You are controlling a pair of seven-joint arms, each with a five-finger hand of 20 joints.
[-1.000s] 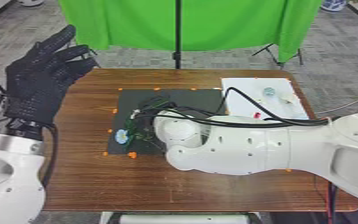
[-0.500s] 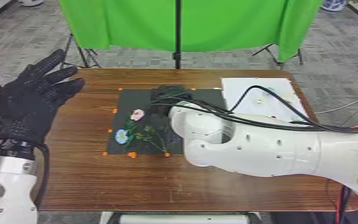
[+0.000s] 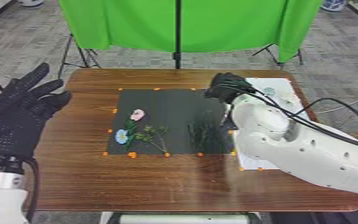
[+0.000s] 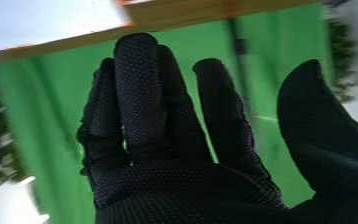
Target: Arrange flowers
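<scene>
- Right hand [image 3: 224, 86] has swung from over the dark mat [image 3: 162, 102] to its far right corner, beside the white sheet [image 3: 280, 84].
- Forearm has gone with it: a dark green sprig [image 3: 198, 132], hidden under the arm half a second back, now lies in plain sight.
- Right hand's state, wrist view: fingers straight, thumb well apart from them, nothing held.
- On the mat, left part: pink flower [image 3: 137, 114] above, blue flower [image 3: 121, 136] below it, both where they were half a second ago. Leafy green stem [image 3: 149, 136] just beside them, to the right.
- Dark sprig lies apart from that group, nearer the mat's right edge.
- White sheet overlaps the right side of the surface [image 3: 95, 180]; a pale blue piece [image 3: 269, 91] rests on it, perhaps a spare bloom. Arm hides part of the sheet.
- Left hand [image 3: 15, 110] off the left edge, fingers spread, empty; slightly lower in view than before. Likely just waiting.
- Reading: arrangement partly laid, right half thin. Empty hand heading sheetward suggests fetching another piece. Thin stems could slip or drag if pinched loosely.
</scene>
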